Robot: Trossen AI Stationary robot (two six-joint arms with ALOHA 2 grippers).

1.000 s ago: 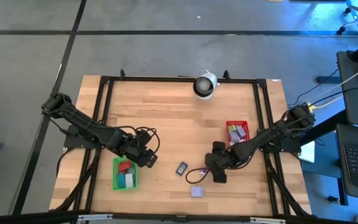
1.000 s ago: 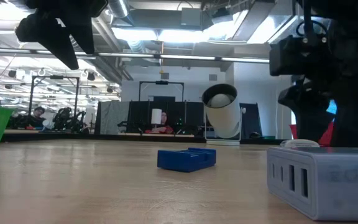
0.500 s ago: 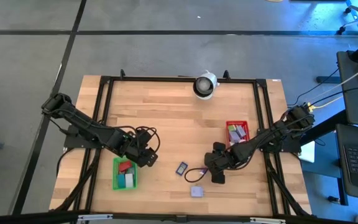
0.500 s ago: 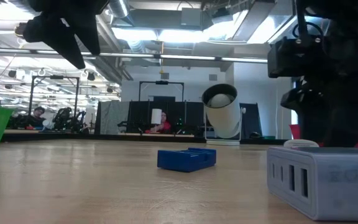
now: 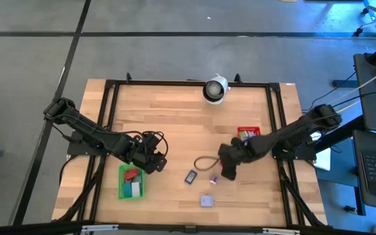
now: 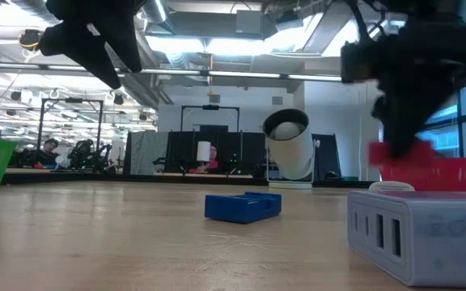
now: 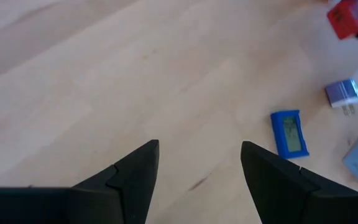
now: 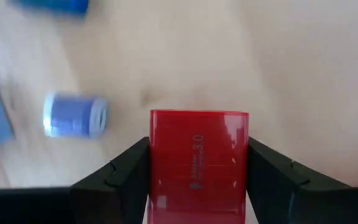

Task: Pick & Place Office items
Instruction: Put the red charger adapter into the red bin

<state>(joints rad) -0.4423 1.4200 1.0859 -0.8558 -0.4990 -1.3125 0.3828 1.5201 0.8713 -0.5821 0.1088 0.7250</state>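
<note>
My right gripper [image 5: 229,171] hangs above the table's middle, shut on a red blocky piece [image 8: 199,155] that also shows in the low view [image 6: 395,153]. A thin black cord [image 5: 204,163] loops in the air beside it. A blue flat piece [image 5: 190,176], a small lavender plug [image 5: 213,179] and a lavender block [image 5: 206,200] lie on the wood nearby. My left gripper [image 5: 152,160] is open and empty [image 7: 197,168], hovering just beyond the green bin [image 5: 121,183]. My right gripper pinches the red piece by its two long sides [image 8: 157,162], one finger [image 8: 126,177] on each. The fingers come from above, pointing down and lying along the piece. The piece is lifted clear of the table and hangs below the fingers.
The green bin holds red and teal pieces. The red bin [image 5: 248,130] with lavender pieces sits just beyond my right arm. A round white-and-black device [image 5: 215,89] stands at the far edge. Bare wood lies between the two grippers and toward the far side.
My right gripper has risen and moved toward the far edge, lifting the red piece clear of the table. The black cord has been carried along, its loop now hanging farther from the near edge. The left gripper has barely shifted.
</note>
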